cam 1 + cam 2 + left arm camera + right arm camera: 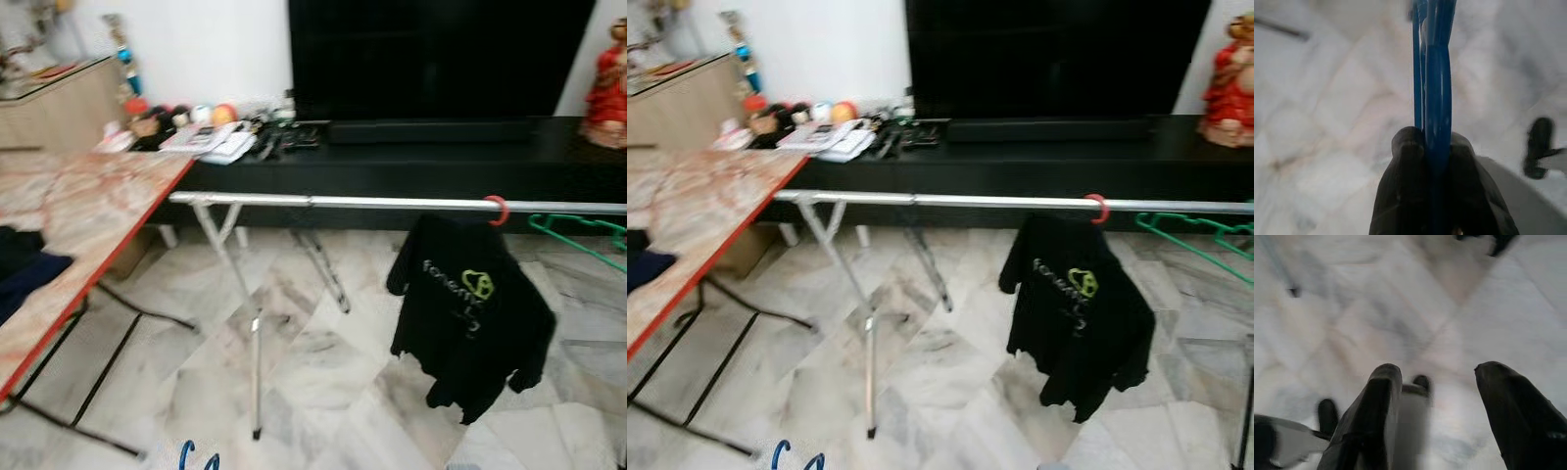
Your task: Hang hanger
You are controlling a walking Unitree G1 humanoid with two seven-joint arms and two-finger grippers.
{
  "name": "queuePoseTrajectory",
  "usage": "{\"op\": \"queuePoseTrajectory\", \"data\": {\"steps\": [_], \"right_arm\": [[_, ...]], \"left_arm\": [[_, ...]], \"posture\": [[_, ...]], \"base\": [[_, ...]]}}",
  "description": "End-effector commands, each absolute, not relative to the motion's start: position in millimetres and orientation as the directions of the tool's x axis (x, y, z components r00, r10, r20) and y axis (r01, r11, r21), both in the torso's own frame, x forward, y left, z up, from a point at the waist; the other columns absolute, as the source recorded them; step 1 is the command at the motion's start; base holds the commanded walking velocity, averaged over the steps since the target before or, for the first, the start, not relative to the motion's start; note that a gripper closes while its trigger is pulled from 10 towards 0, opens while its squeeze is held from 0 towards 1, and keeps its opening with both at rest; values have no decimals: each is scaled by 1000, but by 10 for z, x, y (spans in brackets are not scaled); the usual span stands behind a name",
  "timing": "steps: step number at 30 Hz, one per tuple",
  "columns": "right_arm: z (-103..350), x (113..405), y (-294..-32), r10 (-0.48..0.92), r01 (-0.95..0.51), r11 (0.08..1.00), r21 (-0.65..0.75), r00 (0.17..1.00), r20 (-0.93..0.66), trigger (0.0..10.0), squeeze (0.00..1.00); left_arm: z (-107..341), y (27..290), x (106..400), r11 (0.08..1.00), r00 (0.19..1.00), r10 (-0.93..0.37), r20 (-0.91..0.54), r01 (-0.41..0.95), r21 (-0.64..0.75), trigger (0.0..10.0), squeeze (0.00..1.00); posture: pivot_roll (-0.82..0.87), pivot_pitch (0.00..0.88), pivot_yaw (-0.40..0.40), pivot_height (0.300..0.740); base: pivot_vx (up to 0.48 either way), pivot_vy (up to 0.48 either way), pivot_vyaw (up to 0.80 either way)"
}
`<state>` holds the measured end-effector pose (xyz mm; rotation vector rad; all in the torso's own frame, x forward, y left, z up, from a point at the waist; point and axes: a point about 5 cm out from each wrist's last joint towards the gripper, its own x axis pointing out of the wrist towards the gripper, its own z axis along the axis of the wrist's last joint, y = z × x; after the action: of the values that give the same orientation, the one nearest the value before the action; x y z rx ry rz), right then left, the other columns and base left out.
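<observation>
Left wrist view: the left hand (1437,161) pinches a blue hanger (1437,73) tight, low over the floor (323,382), well short of the rail (392,203) awaiting it; beside the black shirt (470,313) is room. The right hand (1437,396) gapes empty.

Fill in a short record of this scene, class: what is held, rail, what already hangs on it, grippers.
Held: blue hanger in left gripper
Rail: silver rail over marble floor
On rail: black T-shirt on a red hook; green hanger farther right
Right gripper: open, nothing in it, over floor
</observation>
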<state>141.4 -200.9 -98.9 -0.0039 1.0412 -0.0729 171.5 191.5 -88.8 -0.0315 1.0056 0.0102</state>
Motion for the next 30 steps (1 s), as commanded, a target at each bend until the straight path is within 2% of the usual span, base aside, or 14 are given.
{"op": "queuePoseTrajectory", "data": {"steps": [1,6,17,30], "right_arm": [[-968,1500,-1933,-45,52,998,-21,523,-851,10000,0],[-965,1508,-1931,-43,47,999,-22,524,-851,10000,0],[-934,1586,-1923,-36,41,999,-16,546,-837,10000,0],[-941,1582,-1898,-35,49,999,-11,540,-841,10000,0]], "left_arm": [[-894,2047,1659,999,520,27,-854,-29,15,10000,0],[-888,2053,1673,999,521,32,-853,-30,19,10000,0],[-851,2064,1754,999,540,44,-840,-38,28,10000,0],[-834,2066,1791,999,543,36,-839,-12,35,10000,0]], "posture": [[-11,0,48,740],[-7,0,45,740],[12,0,31,740],[16,0,39,740]], "base": [[371,0,0],[360,0,0],[0,0,0],[0,-385,0]]}}
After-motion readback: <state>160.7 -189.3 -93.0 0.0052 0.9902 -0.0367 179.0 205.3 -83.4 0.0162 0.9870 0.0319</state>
